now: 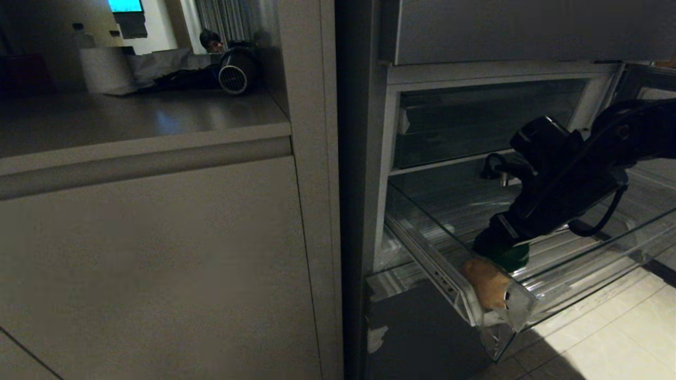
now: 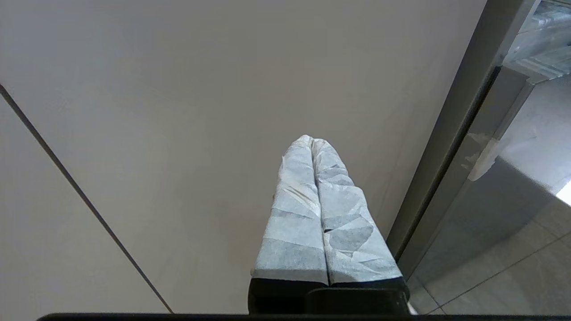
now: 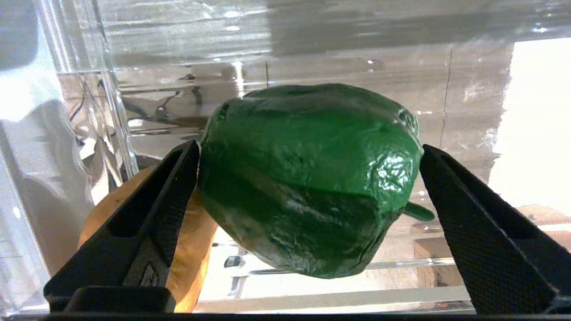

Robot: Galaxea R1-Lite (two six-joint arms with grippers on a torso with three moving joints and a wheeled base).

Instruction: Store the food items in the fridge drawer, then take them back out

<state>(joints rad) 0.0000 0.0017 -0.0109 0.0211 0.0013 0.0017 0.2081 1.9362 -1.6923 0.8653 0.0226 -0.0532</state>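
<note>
The right gripper (image 3: 308, 178) reaches down into the pulled-out fridge drawer (image 1: 581, 266), near its front left corner. Its jaws stand wide apart, one on each side of a glossy green pepper (image 3: 308, 178); one finger (image 3: 147, 209) lies right against the pepper's side, while the other sits just beside it with a thin gap showing. The pepper fills the space between them, and whether it rests on the drawer floor cannot be told. A tan potato (image 1: 488, 282) lies in the drawer's front corner, against the clear front wall, outside the jaws and partly behind the nearer finger in the right wrist view. The left gripper (image 2: 314, 142) hangs beside a plain cabinet door (image 2: 178, 133), its wrapped fingers pressed together and holding nothing.
</note>
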